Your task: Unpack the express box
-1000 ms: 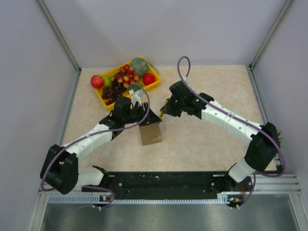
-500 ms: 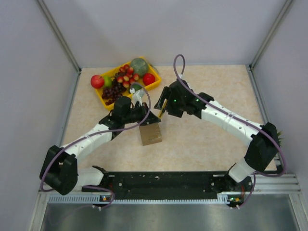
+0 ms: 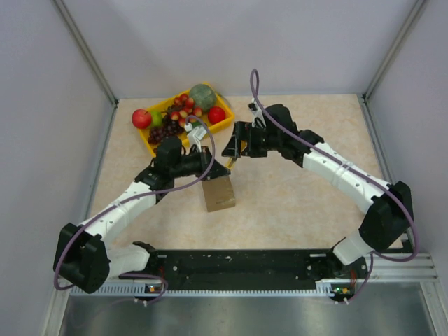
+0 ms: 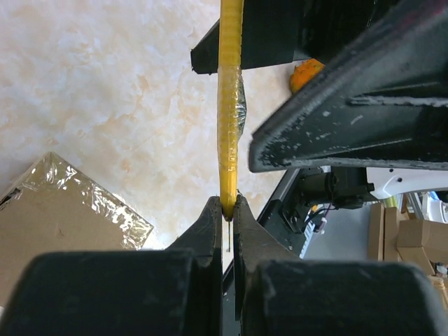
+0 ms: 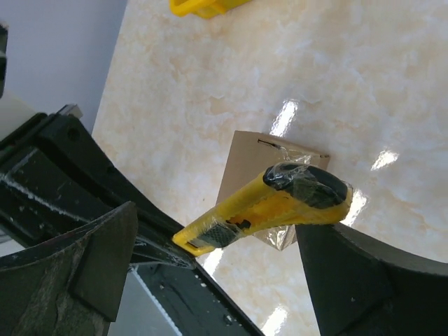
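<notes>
While the right hand (image 5: pixel 217 231) gapes wide, the left hand (image 4: pixel 224 210) pinches a slim yellow plastic knife (image 4: pixel 229 105).

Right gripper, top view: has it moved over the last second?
Yes. The right gripper has pulled back from the express box toward the table's far edge, ending nearer the yellow fruit tray.

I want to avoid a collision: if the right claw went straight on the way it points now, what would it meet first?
Probably the yellow knife, lying between its open fingers, one end pinched in the left claw. The express box lies beyond; depth unclear.
</notes>
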Motion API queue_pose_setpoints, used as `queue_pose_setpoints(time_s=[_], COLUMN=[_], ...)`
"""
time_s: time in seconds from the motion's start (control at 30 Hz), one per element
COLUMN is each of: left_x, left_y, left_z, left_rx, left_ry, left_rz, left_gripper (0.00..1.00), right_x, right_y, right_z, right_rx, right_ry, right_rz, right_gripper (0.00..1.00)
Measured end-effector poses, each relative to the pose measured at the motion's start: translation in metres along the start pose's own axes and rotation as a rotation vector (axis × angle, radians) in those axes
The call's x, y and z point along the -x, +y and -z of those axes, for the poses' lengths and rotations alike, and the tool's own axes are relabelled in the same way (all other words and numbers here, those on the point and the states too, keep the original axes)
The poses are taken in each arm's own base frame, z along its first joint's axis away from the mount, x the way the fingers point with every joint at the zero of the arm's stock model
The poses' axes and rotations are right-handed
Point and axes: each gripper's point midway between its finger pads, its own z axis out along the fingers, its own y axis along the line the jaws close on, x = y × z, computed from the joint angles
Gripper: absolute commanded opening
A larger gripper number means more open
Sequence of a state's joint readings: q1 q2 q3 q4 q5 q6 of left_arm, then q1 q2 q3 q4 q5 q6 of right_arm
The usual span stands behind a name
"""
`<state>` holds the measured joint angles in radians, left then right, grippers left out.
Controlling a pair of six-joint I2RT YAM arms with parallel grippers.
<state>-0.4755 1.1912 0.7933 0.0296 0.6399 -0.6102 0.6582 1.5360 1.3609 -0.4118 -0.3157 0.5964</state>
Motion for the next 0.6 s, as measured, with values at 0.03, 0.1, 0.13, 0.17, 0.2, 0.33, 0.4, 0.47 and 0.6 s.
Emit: queue_pose_setpoints(time_s=[0.03, 0.1, 0.13, 0.17, 0.2, 0.33, 0.4, 0.47, 0.6], left_x=[0.001, 0.003, 0.003, 0.003, 0.003, 0.000, 0.000, 0.002, 0.009], left_y=[-0.001, -0.006, -0.009, -0.012, -0.016, -0.028, -0.038, -0.051, -0.080], left_z=[0.001, 0.003, 0.004, 0.005, 0.006, 0.010, 0.015, 0.023, 0.043], left_rx=[-0.009, -0.039, -0.054, -0.068, -0.087, -0.145, -0.177, -0.214, -0.283], left_ry=[0.002, 0.012, 0.017, 0.022, 0.028, 0.054, 0.059, 0.053, 0.009], left_rz=[-0.001, -0.005, -0.007, -0.009, -0.009, 0.001, 0.005, -0.002, -0.060], left_gripper=[0.00, 0.00, 0.00, 0.00, 0.00, 0.00, 0.00, 0.00, 0.00], right_x=[0.001, 0.003, 0.003, 0.003, 0.004, 0.003, 0.000, -0.001, 0.002], right_y=[0.002, 0.006, 0.009, 0.012, 0.015, 0.029, 0.038, 0.049, 0.077], right_z=[0.003, 0.008, 0.011, 0.015, 0.017, 0.031, 0.040, 0.051, 0.081], right_rx=[0.010, 0.028, 0.041, 0.055, 0.068, 0.140, 0.194, 0.264, 0.409], right_ry=[-0.004, -0.011, -0.012, -0.014, -0.015, -0.014, -0.005, -0.003, -0.018], right_rz=[0.025, 0.066, 0.088, 0.110, 0.128, 0.195, 0.208, 0.214, 0.230], right_gripper=[0.89, 0.89, 0.89, 0.89, 0.89, 0.89, 0.90, 0.90, 0.90])
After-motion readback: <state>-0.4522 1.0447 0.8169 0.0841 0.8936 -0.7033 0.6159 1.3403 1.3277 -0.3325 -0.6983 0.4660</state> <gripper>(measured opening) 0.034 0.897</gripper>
